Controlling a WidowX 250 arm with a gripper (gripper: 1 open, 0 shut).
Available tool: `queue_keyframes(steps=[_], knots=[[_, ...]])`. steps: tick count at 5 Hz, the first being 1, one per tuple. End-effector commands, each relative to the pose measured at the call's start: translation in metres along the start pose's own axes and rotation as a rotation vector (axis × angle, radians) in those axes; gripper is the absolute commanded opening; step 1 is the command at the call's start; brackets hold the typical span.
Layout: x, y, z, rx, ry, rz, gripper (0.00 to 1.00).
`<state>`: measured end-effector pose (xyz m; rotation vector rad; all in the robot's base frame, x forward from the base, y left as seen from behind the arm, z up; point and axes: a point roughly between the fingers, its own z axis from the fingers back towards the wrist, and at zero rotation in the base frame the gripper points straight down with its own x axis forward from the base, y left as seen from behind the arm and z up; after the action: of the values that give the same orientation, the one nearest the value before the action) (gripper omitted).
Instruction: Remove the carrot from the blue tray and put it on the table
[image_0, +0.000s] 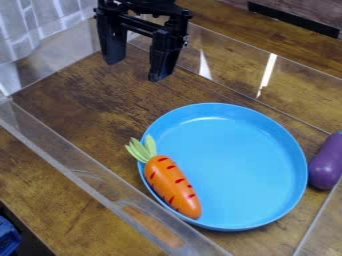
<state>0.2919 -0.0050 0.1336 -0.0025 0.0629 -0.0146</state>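
Near edge: clear wall (80, 180) runs along the near-left side of the counter (80, 110).

Carrot (174, 186) lies inside the blue tray (254, 160), at its near-left rim; orange body toward the near side, green top pointing far-left and reaching the rim. Appears to rest flat, nothing touching it. Rest of tray bare.

Right of tray: purple eggplant-like item (327, 160), just beside the rim, on the counter. Not part of the job.

Far left: gripper (138, 55) hangs well above and well apart from the carrot, pointing down. Jaws spread wide, nothing between them.

Assessment: task not yet begun, carrot untouched. Step in hand is the approach. Next move calls for travel toward the near side, then descent over the carrot's mid-body w/ jaws set across its narrow width, not lengthwise. Rim proximity is the concern: near jaw could catch the tray edge. After the pinch, lift clear of the rim and set down on bare counter, e.g. left of tray.
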Motion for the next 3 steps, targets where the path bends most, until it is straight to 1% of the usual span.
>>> queue_keyframes(steps=[1, 2, 3], knots=[[-0.002, 0.017, 0.001, -0.005, 0.014, 0.032, 1.00], [-0.004, 0.035, 0.005, -0.009, 0.028, 0.064, 1.00], [-0.011, 0.026, -0.007, -0.010, 0.041, 0.038, 1.00]])
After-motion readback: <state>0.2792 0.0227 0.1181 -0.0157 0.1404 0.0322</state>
